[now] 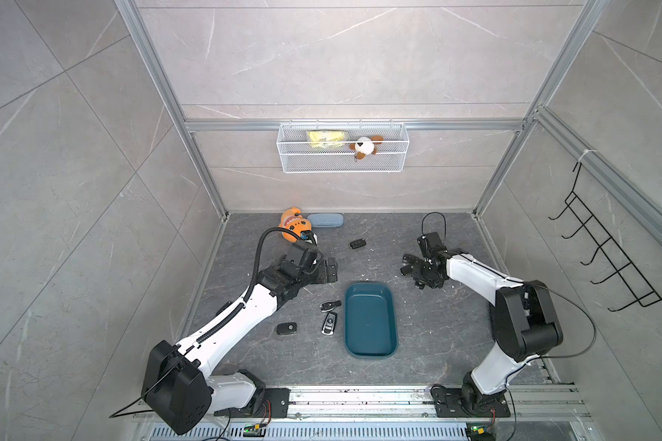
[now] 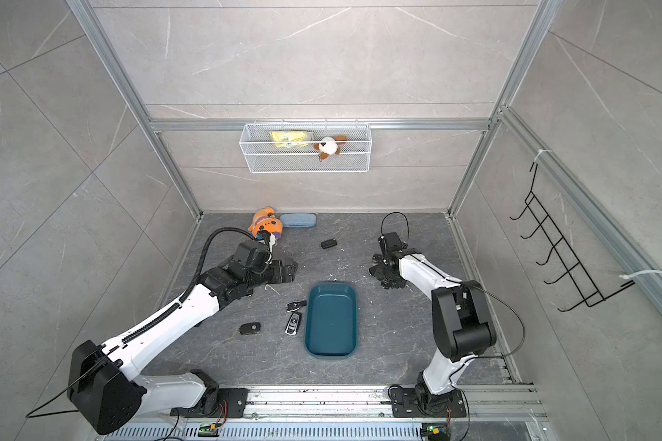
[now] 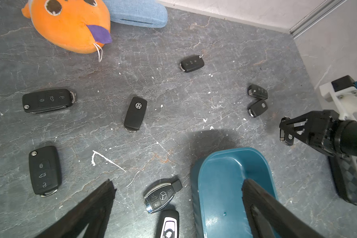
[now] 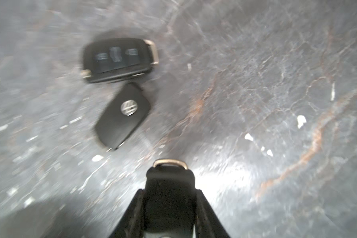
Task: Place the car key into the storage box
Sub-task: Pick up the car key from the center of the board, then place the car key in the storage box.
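My right gripper (image 4: 169, 192) is shut on a black car key (image 4: 169, 179), whose metal loop sticks out past the fingertips. The left wrist view shows the same key (image 3: 289, 138) in that gripper (image 3: 286, 131), above the floor and beyond the far right corner of the storage box (image 3: 218, 185). The box is a dark teal bin (image 1: 370, 320) at mid-floor with nothing in it. Over the floor left of the box's far end, my left gripper (image 1: 331, 269) stands open and holds nothing.
Several more black keys lie on the floor: two under my right gripper (image 4: 120, 59) (image 4: 123, 115), one further back (image 1: 357, 243), the rest left of the box (image 1: 330, 305) (image 1: 329, 323) (image 1: 286, 328). An orange plush (image 1: 293, 225) and a pale blue case (image 1: 325, 220) sit at the back. A wire basket (image 1: 343, 147) hangs on the wall.
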